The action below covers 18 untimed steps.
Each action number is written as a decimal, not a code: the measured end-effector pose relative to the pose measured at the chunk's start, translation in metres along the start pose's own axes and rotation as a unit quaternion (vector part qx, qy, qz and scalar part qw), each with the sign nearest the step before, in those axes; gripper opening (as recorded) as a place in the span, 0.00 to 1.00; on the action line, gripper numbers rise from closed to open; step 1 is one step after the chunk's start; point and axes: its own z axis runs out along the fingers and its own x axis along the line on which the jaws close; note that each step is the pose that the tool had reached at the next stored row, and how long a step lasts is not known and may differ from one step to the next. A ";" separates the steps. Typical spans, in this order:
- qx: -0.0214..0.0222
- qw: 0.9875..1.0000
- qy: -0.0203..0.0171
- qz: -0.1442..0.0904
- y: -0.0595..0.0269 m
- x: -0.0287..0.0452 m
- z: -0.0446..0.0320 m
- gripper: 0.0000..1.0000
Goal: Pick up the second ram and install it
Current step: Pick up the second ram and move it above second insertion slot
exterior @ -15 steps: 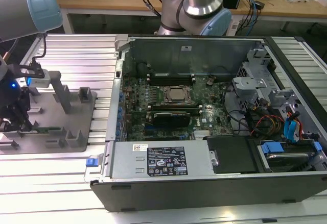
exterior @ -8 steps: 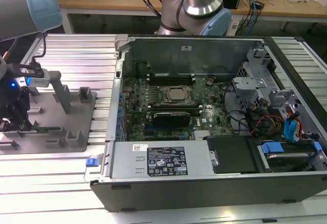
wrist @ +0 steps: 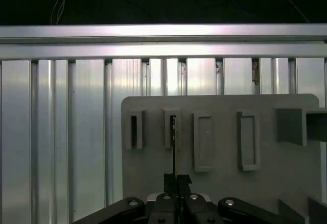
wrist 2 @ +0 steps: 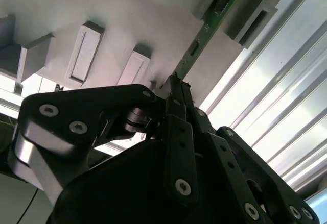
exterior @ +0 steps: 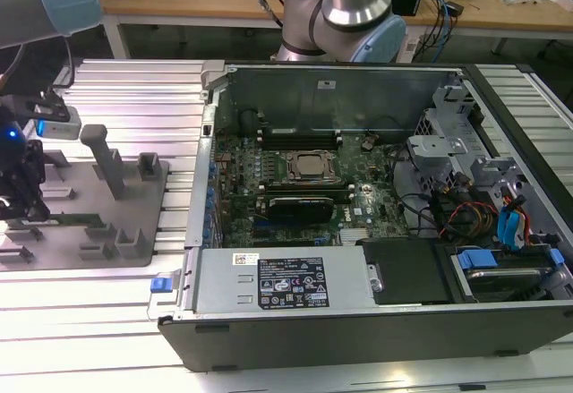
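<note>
The tool (wrist: 174,180) is clamped on the second ram (wrist 2: 209,25) (seated in the grey holder (wrist: 219,132)): the pick-up step. Next, I judge, calls for a straight lift.

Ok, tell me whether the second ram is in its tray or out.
In. The second ram stands edgewise, far end in a slot of the grey tray; the tool is shut on it.
</note>
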 end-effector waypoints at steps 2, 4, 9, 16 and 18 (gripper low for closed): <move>0.000 1.000 0.001 -0.002 0.0001 0.0000 -0.0054 0.09; 0.000 1.000 0.003 -0.006 0.0002 0.0001 -0.0060 0.09; 0.000 1.000 0.003 -0.006 0.0004 -0.0001 -0.0161 0.09; 0.000 1.000 0.003 -0.006 0.0009 -0.0011 -0.0358 0.09; 0.000 1.000 0.003 -0.006 0.0012 -0.0014 -0.0429 0.09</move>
